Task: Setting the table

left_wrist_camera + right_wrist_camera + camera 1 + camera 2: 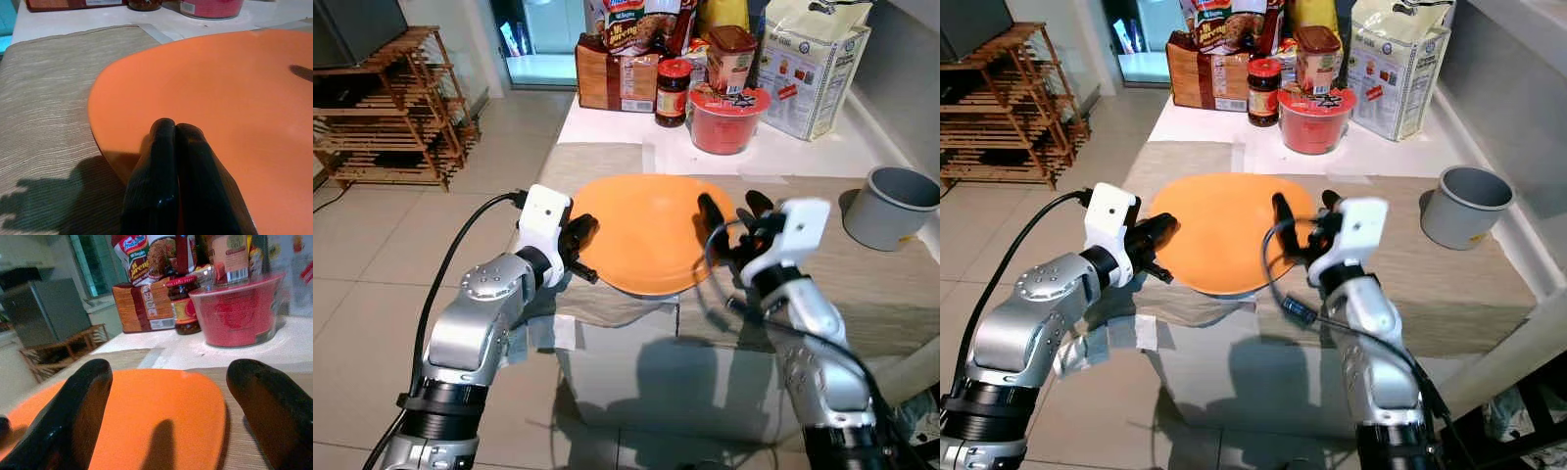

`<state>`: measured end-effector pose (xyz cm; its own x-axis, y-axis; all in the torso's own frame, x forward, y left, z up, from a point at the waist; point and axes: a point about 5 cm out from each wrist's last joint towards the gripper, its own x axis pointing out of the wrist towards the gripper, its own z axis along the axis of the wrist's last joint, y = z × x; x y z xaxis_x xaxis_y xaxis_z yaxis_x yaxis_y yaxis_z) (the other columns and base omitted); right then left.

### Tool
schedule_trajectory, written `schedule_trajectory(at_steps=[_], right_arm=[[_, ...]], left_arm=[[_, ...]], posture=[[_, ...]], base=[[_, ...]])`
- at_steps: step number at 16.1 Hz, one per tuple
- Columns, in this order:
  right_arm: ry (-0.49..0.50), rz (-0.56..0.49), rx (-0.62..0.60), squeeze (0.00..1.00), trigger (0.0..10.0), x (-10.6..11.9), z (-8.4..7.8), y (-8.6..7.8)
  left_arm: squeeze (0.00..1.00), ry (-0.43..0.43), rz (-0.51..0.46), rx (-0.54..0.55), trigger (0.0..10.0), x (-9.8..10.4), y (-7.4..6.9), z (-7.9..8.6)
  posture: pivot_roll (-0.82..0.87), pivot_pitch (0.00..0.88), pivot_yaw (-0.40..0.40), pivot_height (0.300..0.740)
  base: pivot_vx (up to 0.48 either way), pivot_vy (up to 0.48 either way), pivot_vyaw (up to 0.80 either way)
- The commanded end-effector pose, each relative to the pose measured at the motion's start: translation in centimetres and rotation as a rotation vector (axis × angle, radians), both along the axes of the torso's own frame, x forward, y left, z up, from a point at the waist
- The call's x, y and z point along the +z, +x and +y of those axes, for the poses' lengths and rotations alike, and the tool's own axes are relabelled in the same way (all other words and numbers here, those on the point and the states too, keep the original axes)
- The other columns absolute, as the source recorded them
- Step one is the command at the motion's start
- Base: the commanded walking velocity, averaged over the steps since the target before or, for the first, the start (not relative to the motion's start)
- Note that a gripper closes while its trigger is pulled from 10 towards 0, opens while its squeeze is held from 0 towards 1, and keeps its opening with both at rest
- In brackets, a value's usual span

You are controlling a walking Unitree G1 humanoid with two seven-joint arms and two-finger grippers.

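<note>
My left end effector, at centre left of the head view, is clamped on the left rim of the orange plate, which sits at frame centre over the beige placemat on the table. My right end effector, right of centre, is spread wide at the plate's right edge. A grey cup stands at far right.

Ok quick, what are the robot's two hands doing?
Left gripper: shut on the orange plate rim.
Right gripper: open, fingers apart over the plate's other edge.
</note>
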<state>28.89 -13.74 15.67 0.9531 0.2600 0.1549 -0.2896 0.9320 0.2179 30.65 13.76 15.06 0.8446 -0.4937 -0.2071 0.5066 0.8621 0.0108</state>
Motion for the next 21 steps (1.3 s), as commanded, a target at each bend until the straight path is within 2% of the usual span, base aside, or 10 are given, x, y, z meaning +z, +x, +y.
schedule_trajectory(at_steps=[1, 4, 7, 8, 14, 21], right_arm=[[0.064, 0.005, 0.014, 0.00, 10.0, 0.8, 0.0, 0.1], [0.170, 0.074, 0.006, 0.00, 10.0, 0.6, -0.4, 0.1], [0.178, 0.093, 0.006, 0.00, 10.0, 0.5, -0.6, 0.0], [0.174, 0.106, 0.003, 0.00, 10.0, 0.4, -0.7, -0.1], [0.175, 0.141, 0.000, 0.00, 10.0, -0.1, -0.9, -0.4], [0.308, 0.218, 0.105, 0.00, 10.0, -0.7, 0.3, -0.5]], left_arm=[[0.00, 0.013, 0.060, -0.022, 10.0, -1.1, -0.1, -0.1], [0.00, -0.003, 0.072, -0.039, 10.0, -1.3, -0.1, 0.0], [0.00, -0.040, 0.104, -0.026, 10.0, -2.1, -0.3, 0.3], [0.00, -0.057, 0.119, -0.002, 10.0, -3.0, -0.5, 0.7], [0.00, -0.039, 0.130, -0.003, 10.0, -4.5, -0.8, 0.9], [0.00, -0.045, 0.130, -0.009, 10.0, -4.8, -0.8, 1.1]], posture=[[-0.07, 0.000, 0.034, 0.736], [-0.07, 0.000, 0.034, 0.736], [-0.08, 0.000, 0.037, 0.736], [-0.08, 0.000, 0.036, 0.736], [-0.08, 0.000, 0.031, 0.736], [-0.08, 0.000, 0.029, 0.736]], base=[[0.000, 0.000, 0.00], [0.000, 0.000, 0.00], [0.000, 0.000, 0.00], [0.000, 0.000, 0.00], [0.000, 0.000, 0.00], [0.000, 0.000, 0.00]])
